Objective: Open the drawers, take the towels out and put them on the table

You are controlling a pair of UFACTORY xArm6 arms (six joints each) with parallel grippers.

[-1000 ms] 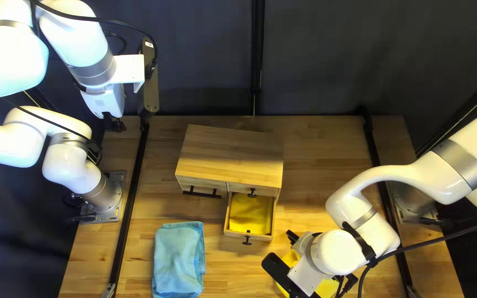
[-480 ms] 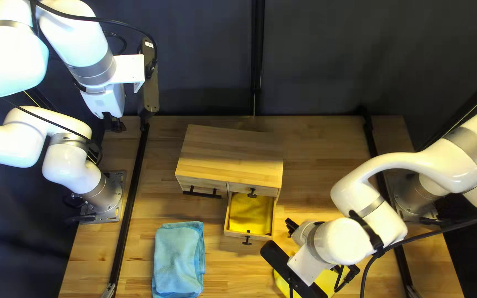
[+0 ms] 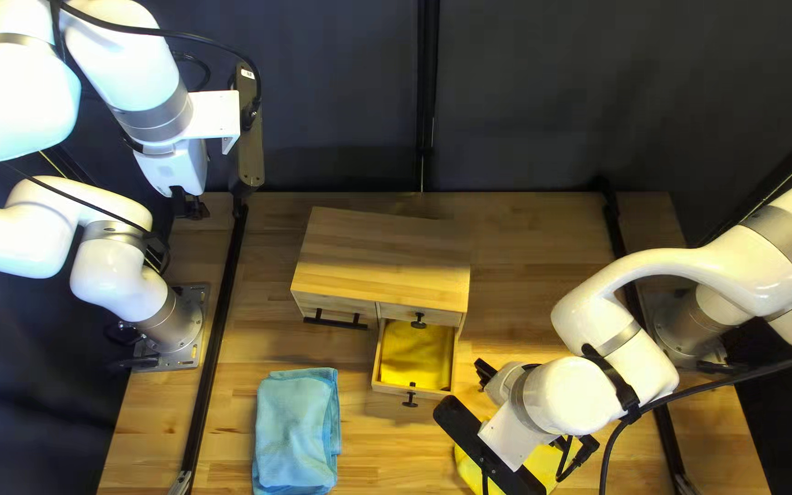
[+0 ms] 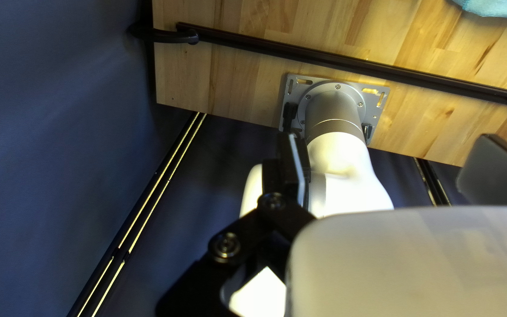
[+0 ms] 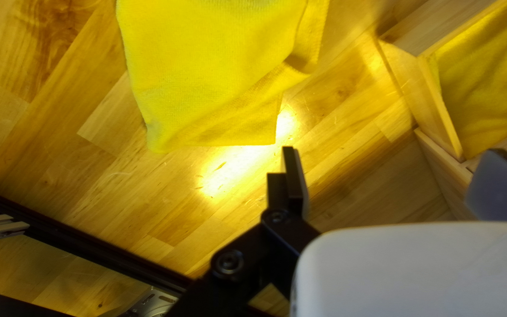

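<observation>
Our right gripper [image 5: 394, 176] had its fingers apart beside the yellow towel [image 5: 209, 66] on the table [image 5: 104, 176] (our left gripper [image 4: 394, 171] was open too).

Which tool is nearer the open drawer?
Right. The right tool hangs low beside the open drawer, off its front corner. The left tool is raised over the table at its far left corner, beyond the cabinet.

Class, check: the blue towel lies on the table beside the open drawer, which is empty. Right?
No: the open drawer holds a yellow towel, as the top left view shows. The blue towel does lie on the table beside it.
</observation>
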